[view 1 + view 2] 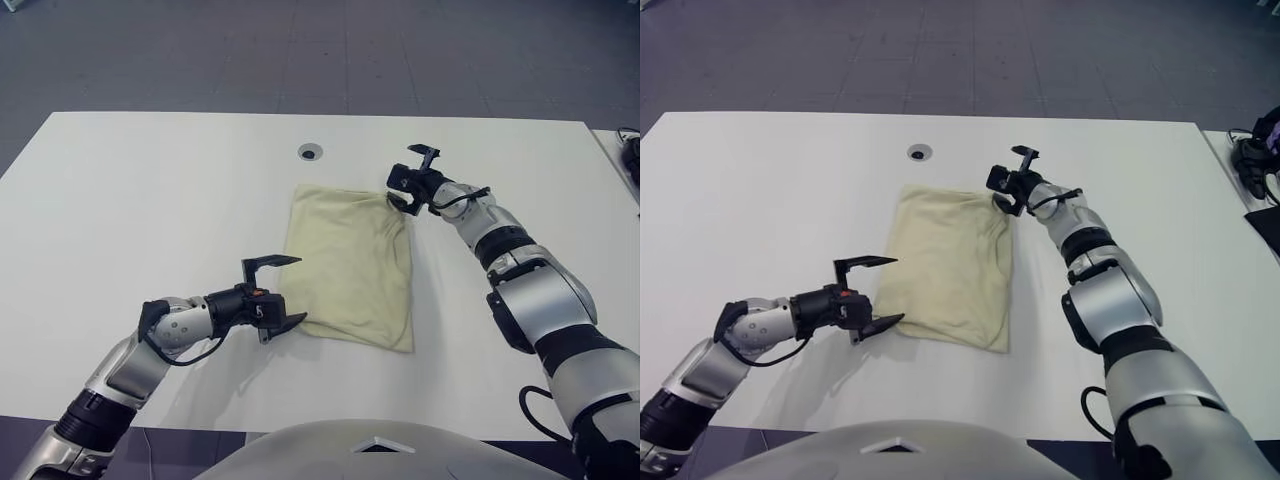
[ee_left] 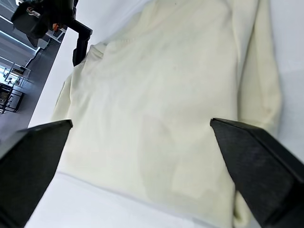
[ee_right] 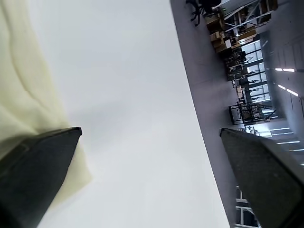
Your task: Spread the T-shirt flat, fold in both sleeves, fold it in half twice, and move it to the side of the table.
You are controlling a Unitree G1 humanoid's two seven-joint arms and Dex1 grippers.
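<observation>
a pale yellow t-shirt lies at the centre of a white table, lying as a tall, narrow rectangle with no sleeve sticking out at either side. the robot's two arms bracket it on a diagonal. the left gripper hovers at the shirt's 7 o'clock corner, just beside the near hem, its two fingers spread wide and holding nothing; the left wrist view looks along the cloth between them. the right gripper sits at the shirt's 1 o'clock corner, its fingers also parted and gripping nothing, the lower one touching the bunched edge of fabric there while the upper one stands clear above. a small round cable hole is set in the tabletop at about 11 o'clock from the shirt, apart from it.

judging by the shape of the cloth, the spreading and the sleeve folds look finished, and the work appears to stand among the halving folds; how many layers are already stacked cannot be told. the next move would seem to call for the right gripper to leave its corner, still open, and come back to the shirt's near right side, and for both grippers to close on the cloth, pinching every layer at once, then to carry one end over the other so the edges meet squarely. the shirt is not yet at the table's side.
</observation>
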